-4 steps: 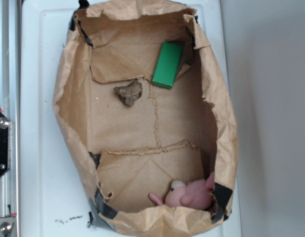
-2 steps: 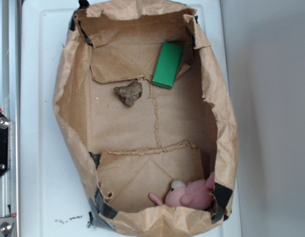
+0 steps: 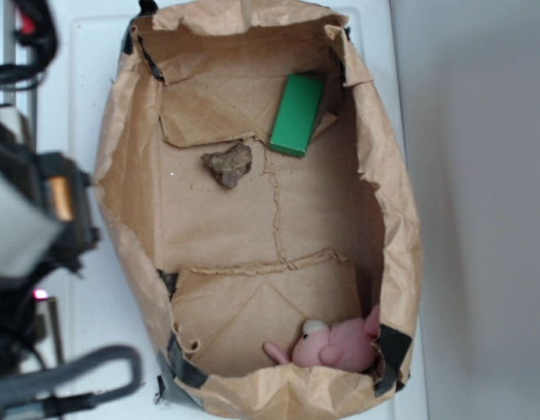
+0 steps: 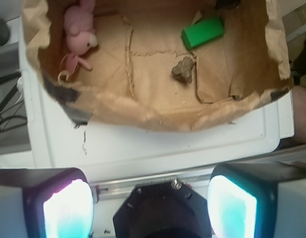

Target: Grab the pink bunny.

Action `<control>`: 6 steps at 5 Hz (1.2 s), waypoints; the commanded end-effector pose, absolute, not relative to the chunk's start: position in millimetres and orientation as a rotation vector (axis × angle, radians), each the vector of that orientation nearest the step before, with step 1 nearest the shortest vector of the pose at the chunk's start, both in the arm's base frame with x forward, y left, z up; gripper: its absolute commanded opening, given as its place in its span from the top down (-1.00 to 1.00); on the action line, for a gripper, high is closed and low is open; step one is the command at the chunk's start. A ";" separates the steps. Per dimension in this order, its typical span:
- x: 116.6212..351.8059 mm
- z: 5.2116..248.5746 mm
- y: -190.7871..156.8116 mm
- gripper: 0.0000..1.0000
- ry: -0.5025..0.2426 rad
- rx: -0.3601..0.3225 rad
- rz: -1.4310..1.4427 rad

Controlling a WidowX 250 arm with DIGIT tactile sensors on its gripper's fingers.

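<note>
Nearby, brown paper wall separates fingers from pink bunny.

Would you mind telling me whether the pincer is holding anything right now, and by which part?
Nothing is held. The pincer is open and empty, outside the paper bag; the pink bunny lies untouched inside it.

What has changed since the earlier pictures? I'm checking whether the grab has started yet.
The robot arm has come into the exterior view at the left edge, outside the paper-lined bin; earlier it was absent. The gripper is open, its fingers apart and holding nothing. The pink bunny, the green block and the brown rock lie where they were, untouched.
</note>
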State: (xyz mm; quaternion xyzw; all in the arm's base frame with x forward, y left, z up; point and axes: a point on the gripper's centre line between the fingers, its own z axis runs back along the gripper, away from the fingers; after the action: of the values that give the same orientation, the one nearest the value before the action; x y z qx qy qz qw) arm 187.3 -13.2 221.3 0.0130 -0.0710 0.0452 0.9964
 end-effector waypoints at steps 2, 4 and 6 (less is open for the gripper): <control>251.3 155.5 0.1 -1.00 -0.219 -0.027 0.005; 281.7 133.8 19.3 -1.00 -0.202 0.000 0.062; 280.6 160.6 37.3 -1.00 -0.238 -0.056 0.110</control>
State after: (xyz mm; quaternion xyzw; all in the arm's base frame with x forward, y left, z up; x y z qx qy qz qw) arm 273.3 28.3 129.6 -0.0345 -0.0643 0.0465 0.9962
